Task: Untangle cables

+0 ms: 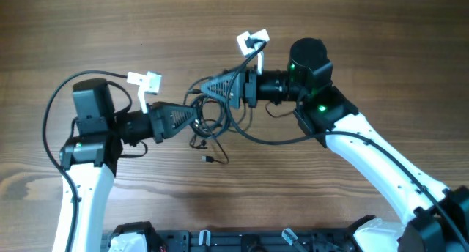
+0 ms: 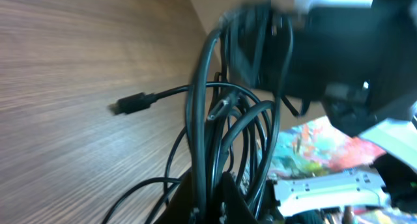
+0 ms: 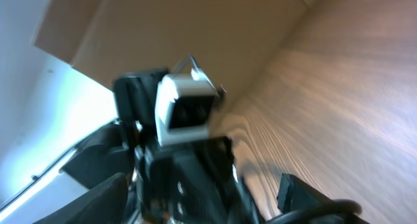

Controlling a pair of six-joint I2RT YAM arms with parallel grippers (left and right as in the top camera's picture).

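Observation:
The cables are a tangle of thin black loops held up over the wooden table between my two grippers, with small plug ends hanging loose at the near side. My left gripper reaches in from the left and is shut on several strands of the bundle. In the left wrist view the cables rise out of the closed jaws and one plug sticks out to the left. My right gripper reaches in from the right, just above the tangle. In the right wrist view its fingers are spread wide with nothing between them.
The wooden table spreads all round. The arms' own thicker black wires loop beside each arm. A black rail with clamps runs along the near edge. The left arm's white camera shows left of the middle in the right wrist view, blurred.

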